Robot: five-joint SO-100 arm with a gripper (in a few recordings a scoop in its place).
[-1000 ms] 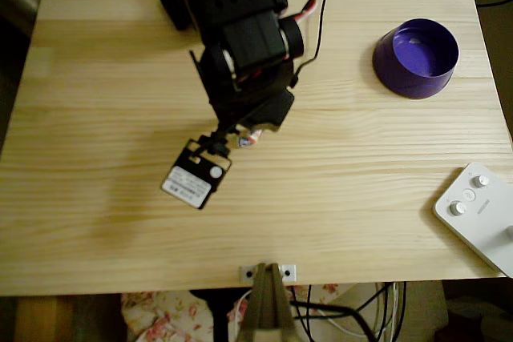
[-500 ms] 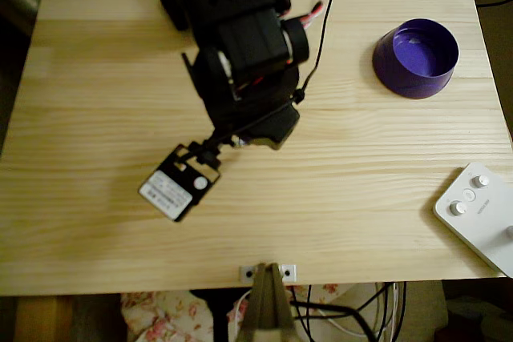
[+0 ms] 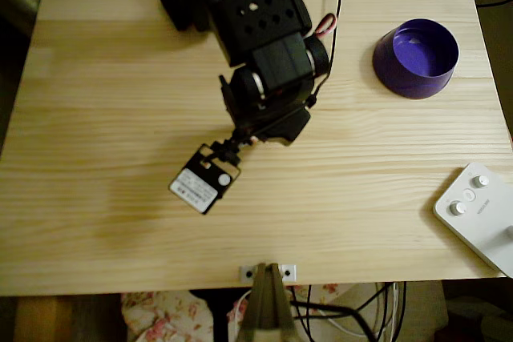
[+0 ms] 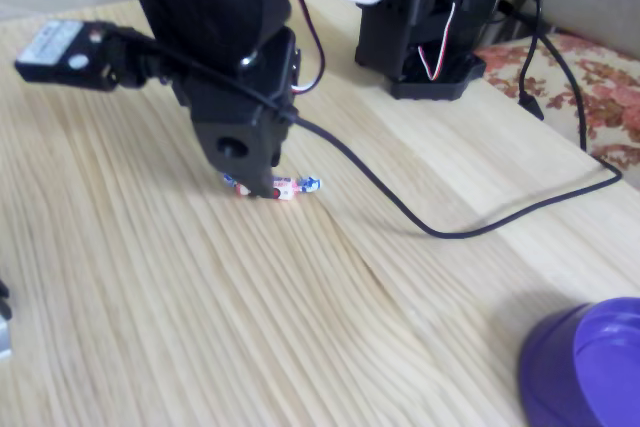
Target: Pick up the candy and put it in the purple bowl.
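The black arm reaches out from its base at the far edge of the tabletop and bends steeply downward. Gripper [image 4: 268, 187] points straight down, tip just above the tabletop surface. Jaw separation cannot be determined from either view.

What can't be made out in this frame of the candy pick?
- Candy: in the fixed view the gripper covers part of it, so whether it is gripped or just touched is unclear.
- Jaws: in the overhead view the arm's body hides them, so open or shut cannot be told.
- Purple bowl: cut off by the fixed view's bottom right corner.
- White device: cut off by the overhead view's right edge; its label is too small to read.
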